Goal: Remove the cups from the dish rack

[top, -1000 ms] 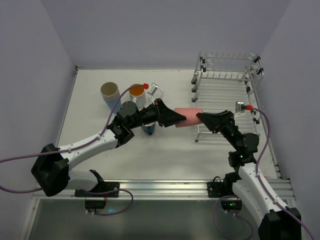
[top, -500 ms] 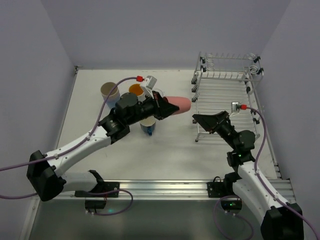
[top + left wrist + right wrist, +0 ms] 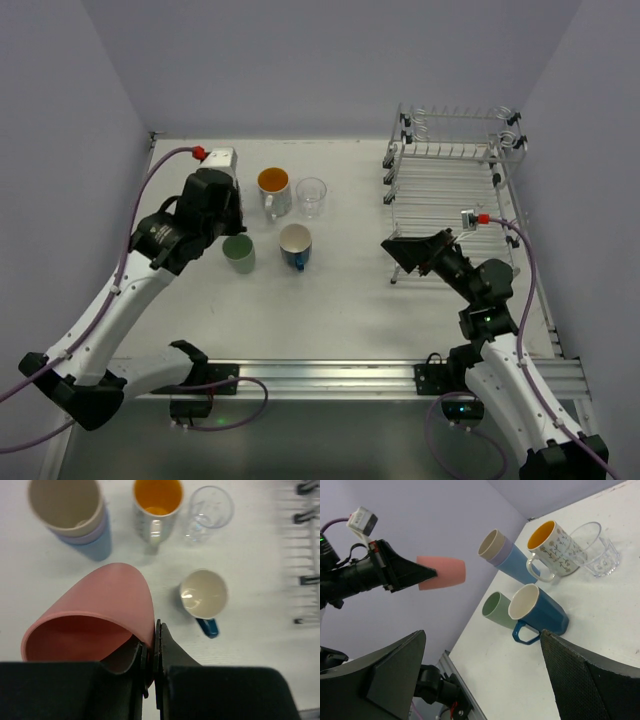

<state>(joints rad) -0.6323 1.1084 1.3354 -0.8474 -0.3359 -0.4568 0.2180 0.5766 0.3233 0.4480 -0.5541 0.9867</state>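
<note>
The dish rack [image 3: 455, 185] fills the far right corner of the white worktop [image 3: 350, 300], its coiled wire holder along the far side; the wrist views show only a blurred sliver of it. The right gripper [image 3: 405, 252] hovers off the rack's near left corner, fingers spread wide with nothing between them. From above, the left gripper is hidden under its own wrist, toward the left edge. Its own camera shows the left gripper [image 3: 151, 650] pinched nearly closed on the rim of the pink cup [image 3: 100, 615], one finger inside and one outside, and the cup lies on its side in the air above the worktop.

The other cups stand toward the far left. A stack of tumblers [image 3: 70, 515], beige in lavender in light blue, is covered by the left arm from overhead. Beside it stand the orange-inside mug [image 3: 273, 190] and the clear glass [image 3: 311, 196]. Nearer are the dark-blue mug [image 3: 295, 245] and the green cup [image 3: 238, 252], which the pink cup blocks in the left wrist view
</note>
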